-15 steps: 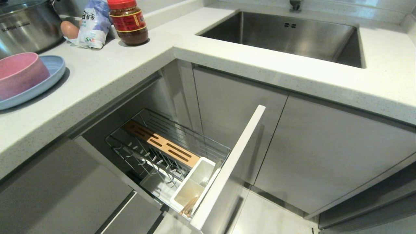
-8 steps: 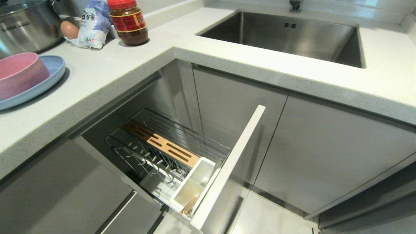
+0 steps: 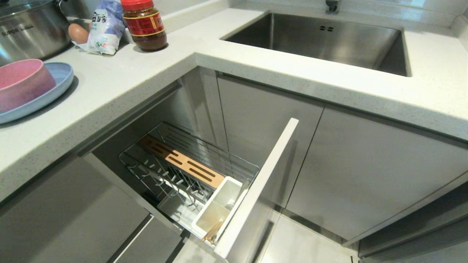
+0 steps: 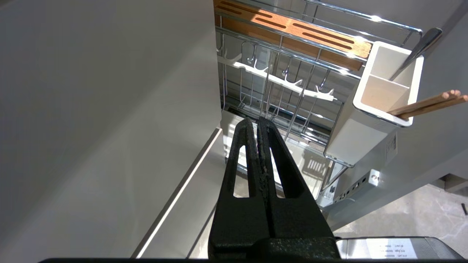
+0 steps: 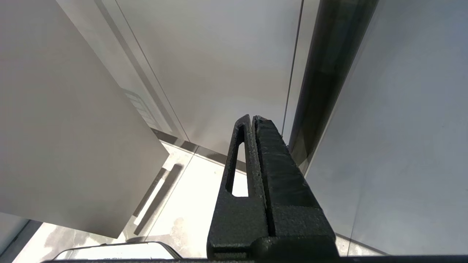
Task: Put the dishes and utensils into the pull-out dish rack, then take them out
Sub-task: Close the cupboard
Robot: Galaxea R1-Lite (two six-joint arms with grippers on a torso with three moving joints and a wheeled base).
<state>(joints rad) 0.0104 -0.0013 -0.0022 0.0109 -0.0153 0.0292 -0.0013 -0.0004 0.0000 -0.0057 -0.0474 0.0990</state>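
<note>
Both black grippers, left (image 4: 258,122) and right (image 5: 252,120), hung clenched and empty beside the pulled-out chrome wire dish rack (image 3: 190,164), the left having lowered slightly, its white cup holding wooden chopsticks (image 4: 427,104) and steel fork (image 4: 420,45) while pink bowl (image 3: 20,84) sat on blue plate (image 3: 55,87) at the counter's left edge, so loading was half done.

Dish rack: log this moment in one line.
dish rack: open | chopsticks, fork: in cup | bowl: on plate | hands: shut
</note>
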